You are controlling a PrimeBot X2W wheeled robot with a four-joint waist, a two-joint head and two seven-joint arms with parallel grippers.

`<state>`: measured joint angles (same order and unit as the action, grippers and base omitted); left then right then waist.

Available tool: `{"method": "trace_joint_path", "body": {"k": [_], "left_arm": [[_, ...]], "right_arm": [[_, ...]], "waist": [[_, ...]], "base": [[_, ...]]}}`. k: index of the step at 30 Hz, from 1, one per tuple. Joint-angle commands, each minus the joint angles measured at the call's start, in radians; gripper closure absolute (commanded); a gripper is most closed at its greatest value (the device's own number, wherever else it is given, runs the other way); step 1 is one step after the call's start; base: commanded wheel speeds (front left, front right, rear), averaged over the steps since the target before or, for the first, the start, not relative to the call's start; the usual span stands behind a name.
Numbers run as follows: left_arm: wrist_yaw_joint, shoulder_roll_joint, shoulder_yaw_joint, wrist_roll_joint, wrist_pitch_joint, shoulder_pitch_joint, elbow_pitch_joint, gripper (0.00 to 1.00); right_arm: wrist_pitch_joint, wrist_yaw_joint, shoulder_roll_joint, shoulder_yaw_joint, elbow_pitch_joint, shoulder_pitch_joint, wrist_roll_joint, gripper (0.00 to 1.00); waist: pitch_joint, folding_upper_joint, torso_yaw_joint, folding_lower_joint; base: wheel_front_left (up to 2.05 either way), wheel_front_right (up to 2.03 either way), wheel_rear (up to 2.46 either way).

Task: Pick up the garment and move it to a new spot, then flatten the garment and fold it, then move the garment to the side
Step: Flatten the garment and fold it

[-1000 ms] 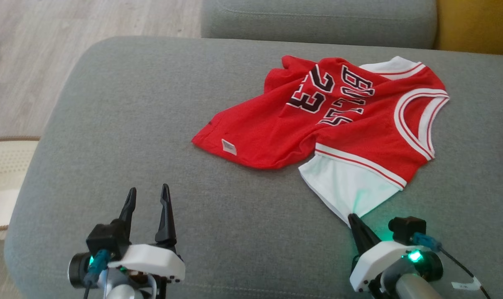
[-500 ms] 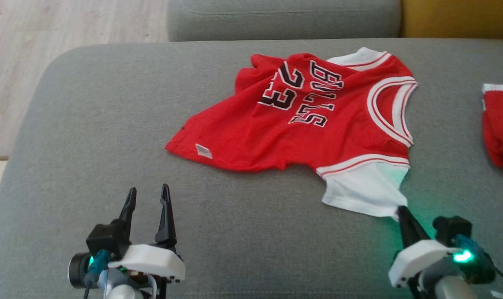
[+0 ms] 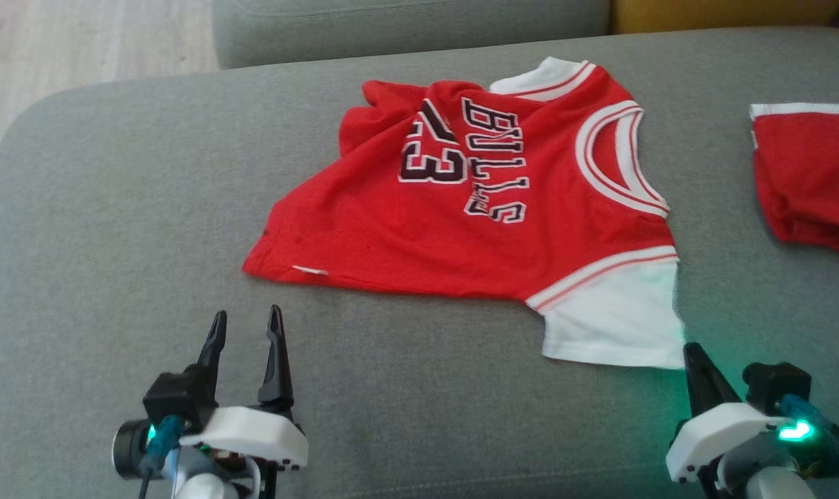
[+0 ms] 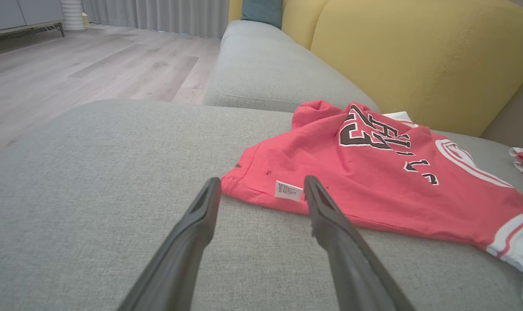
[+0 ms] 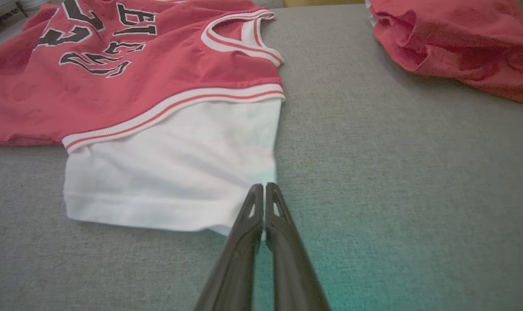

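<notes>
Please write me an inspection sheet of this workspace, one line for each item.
Surface: grey sofa seat, holding everything.
Job's things: red jersey lying spread, lettering up, creased at its far edge.
Clutter: second red garment, crumpled, apart from the jersey.
Tools: left tool open, empty, short of the jersey; right tool shut on the corner of the jersey's white sleeve.
Cables: blue-plugged cable at each wrist, off the cloth.
Surroundings: wood floor, yellow backrest.

Red cloth [image 3: 807,180] crumpled on grey sofa [image 3: 114,208]; yellow backrest [image 4: 416,56] behind.
</notes>
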<state>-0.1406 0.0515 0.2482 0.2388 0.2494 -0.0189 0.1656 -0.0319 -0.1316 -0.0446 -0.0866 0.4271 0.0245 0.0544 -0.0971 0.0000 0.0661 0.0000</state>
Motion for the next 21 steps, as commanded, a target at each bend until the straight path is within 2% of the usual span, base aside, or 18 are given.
{"method": "trace_joint_path", "body": {"k": [1,2,3,4,5,14,21], "left_arm": [[0.000,-0.001,-0.031,-0.010,0.012,0.036,-0.031,0.00],[0.001,-0.001,-0.032,-0.011,0.012,0.037,-0.030,0.00],[0.002,-0.001,-0.032,-0.011,0.012,0.039,-0.029,0.00],[0.003,-0.001,-0.033,-0.012,0.012,0.040,-0.028,0.00],[0.003,-0.001,-0.033,-0.012,0.012,0.041,-0.028,0.00],[0.006,-0.001,-0.034,-0.013,0.012,0.048,-0.026,0.00],[0.008,-0.001,-0.038,-0.017,0.012,0.057,-0.026,0.00]], "right_arm": [[-0.012,0.001,-0.006,0.015,-0.034,0.014,0.007,0.70],[-0.015,0.001,-0.006,0.015,-0.035,0.016,0.006,0.57],[-0.016,0.001,-0.006,0.017,-0.033,0.019,0.006,0.38],[-0.018,0.001,-0.006,0.018,-0.032,0.022,0.008,0.14],[-0.022,0.001,-0.006,0.018,-0.032,0.024,0.010,0.00],[-0.024,0.001,-0.006,0.019,-0.005,0.026,0.037,0.00],[-0.026,0.001,-0.006,0.041,0.094,0.084,0.081,0.00]], "waist": [[-0.003,0.0000,0.009,0.0000],[-0.004,0.0000,0.014,0.0000],[-0.004,0.0000,0.018,0.0000],[-0.005,0.0000,0.021,0.0000],[-0.005,0.0000,0.024,0.0000],[-0.007,0.0000,0.028,0.0000],[-0.018,0.0000,0.003,0.0000]], "base": [[0.00,0.00,0.00],[0.00,0.00,0.00],[0.00,0.00,0.00],[0.00,0.00,0.00],[0.00,0.00,0.00],[0.00,0.00,0.00],[0.00,0.00,0.00]]}}
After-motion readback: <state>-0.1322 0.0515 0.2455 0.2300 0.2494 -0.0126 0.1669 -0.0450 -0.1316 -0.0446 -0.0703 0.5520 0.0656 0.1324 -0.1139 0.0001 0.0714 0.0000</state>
